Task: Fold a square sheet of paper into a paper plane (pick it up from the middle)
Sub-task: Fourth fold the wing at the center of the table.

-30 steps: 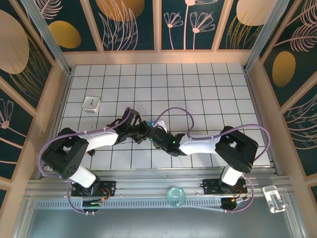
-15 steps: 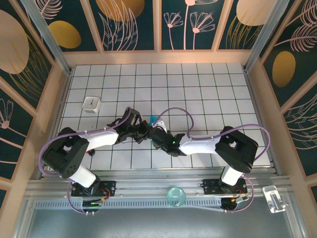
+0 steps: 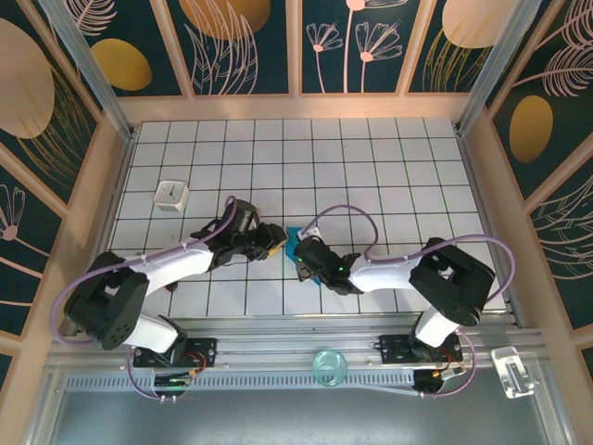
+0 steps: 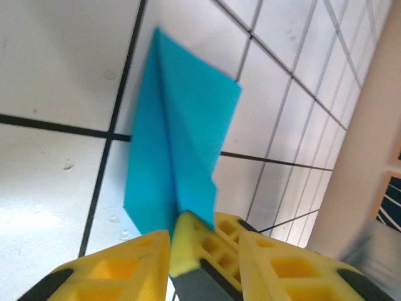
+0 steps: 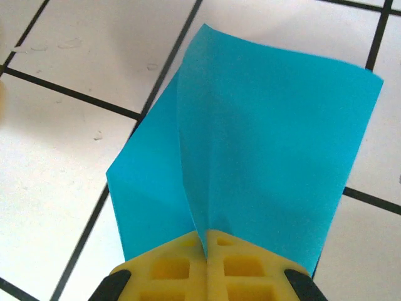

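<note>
Right pincer (image 5: pixel 207 243) is closed tight on the centre crease of the teal sheet of paper (image 5: pixel 263 138); we judge this is to press the fold sharp. Left pincer (image 4: pixel 170 241) stands slightly parted near the sheet's gripped end; we cannot tell whether it touches. The sheet, partly folded, lies on the white surface (image 3: pixel 389 167) between both arms, well apart from the white cube (image 3: pixel 171 195).

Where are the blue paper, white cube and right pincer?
blue paper (image 5: pixel 263 144), right wrist view, middle of the sheet.
white cube (image 3: pixel 171 195), top view, its top face.
right pincer (image 5: pixel 207 239), right wrist view, between its shut fingertips.
</note>
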